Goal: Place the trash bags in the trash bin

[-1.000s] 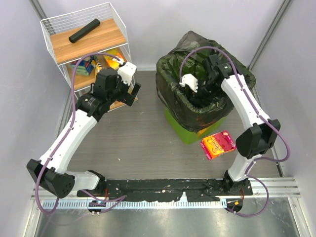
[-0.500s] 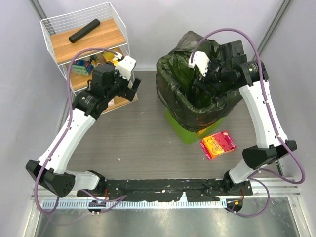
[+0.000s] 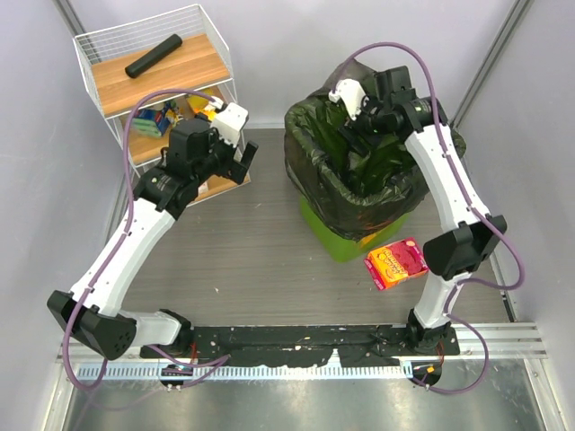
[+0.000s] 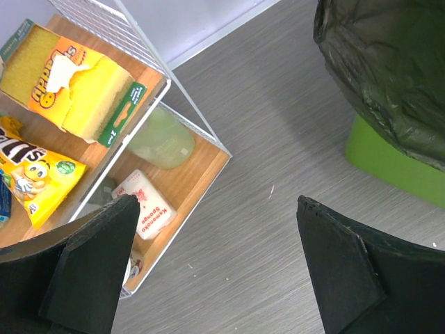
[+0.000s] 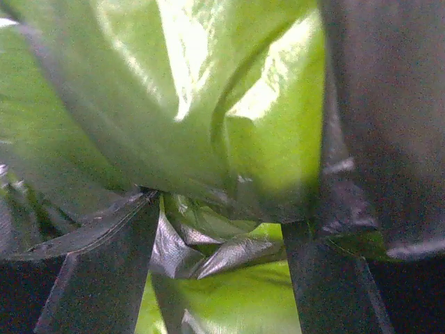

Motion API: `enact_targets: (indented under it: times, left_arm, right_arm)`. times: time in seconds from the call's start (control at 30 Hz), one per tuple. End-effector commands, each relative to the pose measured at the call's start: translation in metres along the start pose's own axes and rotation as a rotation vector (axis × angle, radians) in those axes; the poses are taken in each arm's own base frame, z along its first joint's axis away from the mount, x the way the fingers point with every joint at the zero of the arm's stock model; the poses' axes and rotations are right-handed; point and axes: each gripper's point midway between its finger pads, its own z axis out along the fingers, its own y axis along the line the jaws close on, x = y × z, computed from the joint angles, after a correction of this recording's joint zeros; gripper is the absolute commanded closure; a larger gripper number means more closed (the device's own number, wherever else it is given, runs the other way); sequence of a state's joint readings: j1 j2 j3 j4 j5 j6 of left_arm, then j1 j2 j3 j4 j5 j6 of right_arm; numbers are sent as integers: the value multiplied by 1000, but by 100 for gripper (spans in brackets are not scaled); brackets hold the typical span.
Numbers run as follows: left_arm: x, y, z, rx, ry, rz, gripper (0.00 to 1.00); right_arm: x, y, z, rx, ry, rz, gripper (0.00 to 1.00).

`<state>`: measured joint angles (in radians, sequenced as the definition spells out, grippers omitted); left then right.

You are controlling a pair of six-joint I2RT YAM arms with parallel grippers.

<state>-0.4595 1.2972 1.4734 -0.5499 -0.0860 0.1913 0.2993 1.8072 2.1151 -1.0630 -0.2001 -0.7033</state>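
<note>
The black trash bag (image 3: pixel 314 175) lines the lime-green trash bin (image 3: pixel 337 241), its mouth folded out over the rim and its top bunched up at the back. My right gripper (image 3: pixel 357 133) is inside the bag's mouth near the far side. In the right wrist view it (image 5: pixel 222 229) is open, with thin bag film (image 5: pixel 208 104) close around it and a crinkled fold between the fingers. My left gripper (image 3: pixel 244 160) is open and empty, held over the floor (image 4: pixel 215 209) between the shelf and the bin (image 4: pixel 389 156). The bag (image 4: pixel 389 62) is at its upper right.
A white wire shelf (image 3: pixel 99 40) stands at the back left with a rolled black cylinder (image 3: pixel 153 56) on top and snack and sponge packs (image 4: pixel 149 209) on the lower boards. A pink packet (image 3: pixel 396 262) lies on the floor beside the bin.
My right arm rose out of the bag's depth and swung to the far left part of its mouth. The left arm shifted only slightly.
</note>
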Motion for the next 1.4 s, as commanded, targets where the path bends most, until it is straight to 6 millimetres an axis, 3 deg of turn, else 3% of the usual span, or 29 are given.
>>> enact_targets:
  times: [0.0,0.27,0.4,0.6,0.93,1.13,1.27,1.37]
  left_arm:
    - [-16,8,-10,-27,-79,-6,0]
    - [-13,6,-8,-24,-77,-5,0]
    - [-9,4,-5,-18,-67,-6,0]
    - [-9,4,-4,-15,-66,-7,0]
    - [-35,2,-5,18,-122,-11,0]
    - [-30,0,0,22,-110,-18,0]
    - [-26,-1,0,19,-104,-18,0]
    - [-26,0,-1,17,-106,-16,0]
  right_arm:
    - [-8,-21,11,76,-41,54,26]
    - [22,-4,47,27,16,76,26]
    - [30,-1,50,18,31,71,26]
    - [10,-6,23,42,-32,79,23]
    - [-33,-16,-57,136,-173,56,21]
    - [-66,-34,-97,233,-296,69,21]
    - [-88,-49,-102,275,-373,115,22]
    - [-94,-58,-92,282,-394,160,23]
